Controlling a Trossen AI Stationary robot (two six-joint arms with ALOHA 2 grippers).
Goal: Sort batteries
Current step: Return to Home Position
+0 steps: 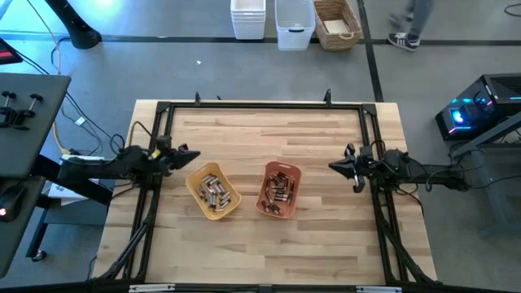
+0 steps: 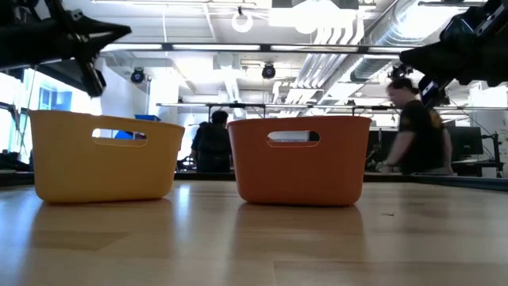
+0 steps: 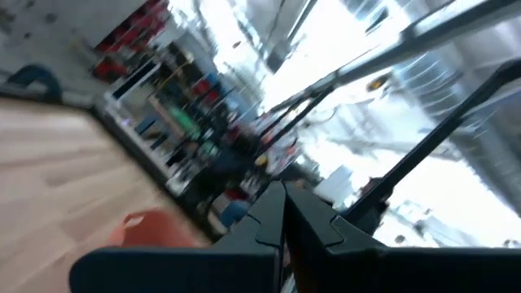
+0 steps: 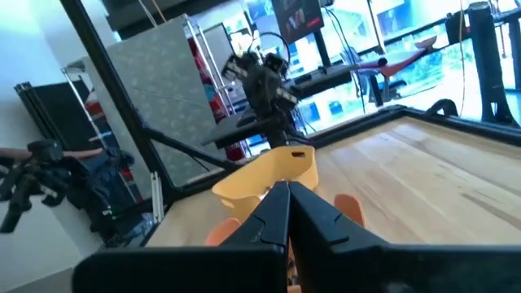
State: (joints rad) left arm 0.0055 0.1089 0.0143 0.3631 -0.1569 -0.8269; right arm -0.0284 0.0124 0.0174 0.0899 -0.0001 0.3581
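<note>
A yellow tray holds silvery batteries. Just to its right, an orange tray holds dark coppery batteries. Both trays stand flat on the wooden table, near its middle. My left gripper hovers shut above the table's left side, left of and beyond the yellow tray. My right gripper hovers shut at the right, a little right of the orange tray. Both point toward the table's middle with nothing between the fingers.
A black frame of rails runs round the table's left, far and right sides. White bins and a wicker basket stand on the floor past the far edge. People show in the room behind.
</note>
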